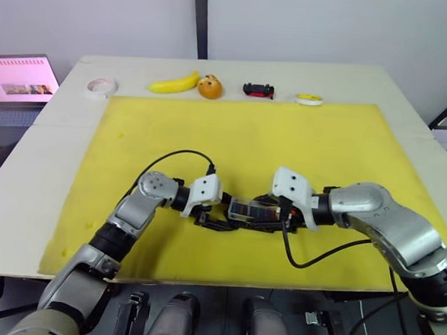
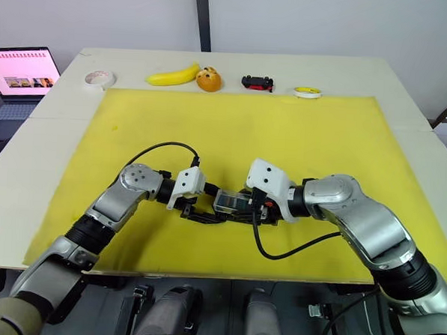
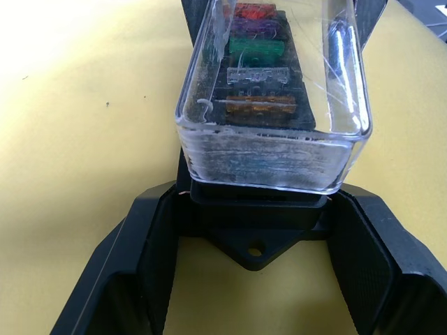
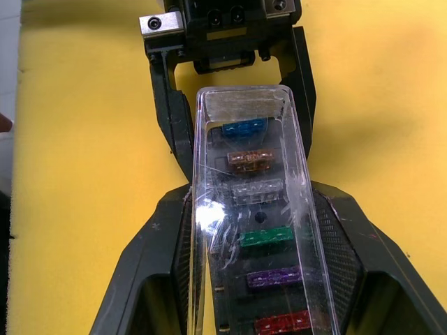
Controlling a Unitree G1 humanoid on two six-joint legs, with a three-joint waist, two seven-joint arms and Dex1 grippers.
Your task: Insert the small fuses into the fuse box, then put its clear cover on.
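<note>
The black fuse box [image 1: 255, 212] is held just above the yellow mat [image 1: 247, 139] near the front, between my two grippers. The clear cover [image 3: 272, 84] sits over it. Through the cover I see the small fuses in their slots: blue [image 4: 244, 129], brown [image 4: 249, 160], grey [image 4: 257, 190], green [image 4: 267, 237], purple [image 4: 274, 278] and red [image 4: 283, 321]. My left gripper [image 3: 255, 209] grips the box's black base at one end. My right gripper [image 4: 255, 199] clamps the cover's long sides from the other end.
Along the far table edge lie a white tape roll [image 1: 101, 87], a banana [image 1: 174, 83], an orange fruit [image 1: 210, 86], a black-and-red toy car [image 1: 258, 90] and a yellow tape roll [image 1: 310, 99]. A laptop [image 1: 22, 78] stands at the far left.
</note>
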